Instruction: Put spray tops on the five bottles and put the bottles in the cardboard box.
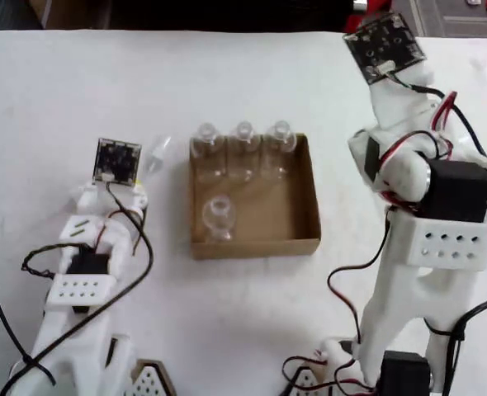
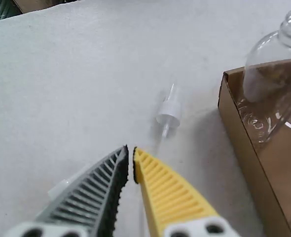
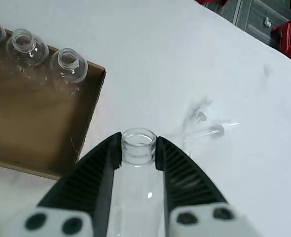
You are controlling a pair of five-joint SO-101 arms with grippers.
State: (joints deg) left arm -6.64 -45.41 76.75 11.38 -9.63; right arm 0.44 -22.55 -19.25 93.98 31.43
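The cardboard box (image 1: 309, 194) sits mid-table. Three clear bottles (image 1: 243, 148) without tops stand along its far wall, and a fourth (image 1: 219, 216) stands near its front left corner. My right gripper (image 3: 138, 142) is shut on the neck of another open clear bottle (image 3: 135, 197), held above the table just beside the box (image 3: 93, 86). My left gripper (image 2: 130, 152) is shut and empty, its grey and yellow tips touching. It hovers over the table a short way from a white spray top (image 2: 168, 111) lying on its side by the box's outer left wall (image 2: 244, 148).
Two clear spray tops (image 3: 207, 123) lie on the white table beyond the held bottle. The same white spray top (image 1: 159, 153) shows beside the left arm's camera board (image 1: 117, 161). The right arm (image 1: 429, 214) stands tall to the right of the box.
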